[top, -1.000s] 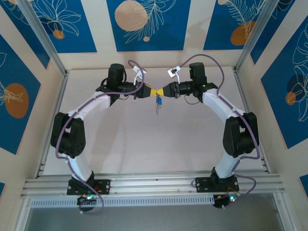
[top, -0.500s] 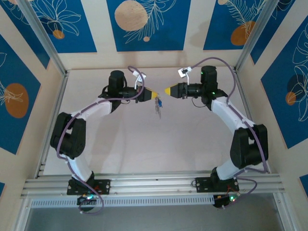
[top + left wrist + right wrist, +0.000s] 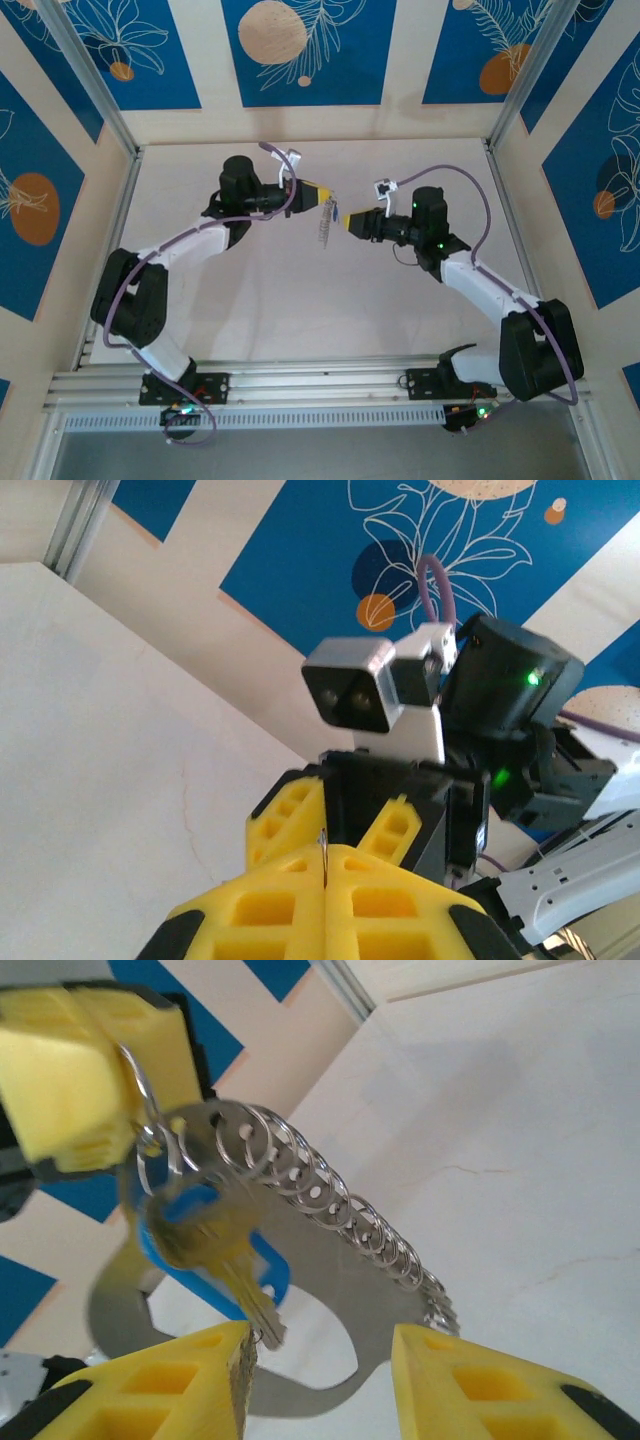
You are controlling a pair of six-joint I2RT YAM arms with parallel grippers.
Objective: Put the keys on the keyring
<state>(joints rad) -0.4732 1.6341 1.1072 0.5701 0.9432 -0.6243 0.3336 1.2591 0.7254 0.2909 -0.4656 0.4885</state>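
Observation:
The keyring (image 3: 325,1255) is a flat grey oval loop with several small wire rings along one edge. It hangs from my left gripper (image 3: 324,194), which is shut on a thin wire ring at its top. In the left wrist view the left gripper (image 3: 324,855) pinches a metal sliver between its closed yellow fingers. A brass-coloured key (image 3: 215,1250) with a separate blue tag behind it dangles against the loop. My right gripper (image 3: 320,1355) stands open just below the loop, touching nothing. From above, the keyring (image 3: 323,228) hangs between the left gripper and the right gripper (image 3: 346,220).
The pale table (image 3: 300,300) lies below, walled by blue and cream panels (image 3: 300,50). An aluminium rail (image 3: 320,380) runs along the near edge. The right arm's wrist camera (image 3: 360,685) faces the left gripper at close range.
My right gripper has opened, let go and drawn back toward the near right. The left gripper keeps the keyring and has shifted slightly right; the loop with the key now hangs from it alone.

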